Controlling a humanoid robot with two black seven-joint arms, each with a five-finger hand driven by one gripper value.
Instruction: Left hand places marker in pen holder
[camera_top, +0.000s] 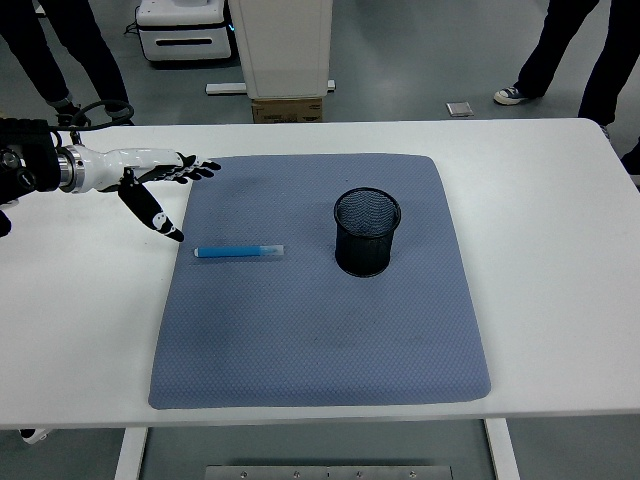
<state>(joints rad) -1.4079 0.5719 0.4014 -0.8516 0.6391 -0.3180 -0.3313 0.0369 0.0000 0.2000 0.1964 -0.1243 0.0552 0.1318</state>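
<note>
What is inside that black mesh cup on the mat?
Nothing visible: the pen holder looks empty through its open top, though its dark bottom is hard to make out. The blue marker lies outside it on the grey mat.

We see the slim blue marker (238, 252) lying on the grey padded mat (320, 340), left of the black mesh pen holder (366, 232). Our left hand (150, 180) hovers behind and left of the marker.

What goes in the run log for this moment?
left hand: open, above table left of blue marker | marker: flat on grey mat | black mesh pen holder: upright, empty | right hand: unseen
</note>
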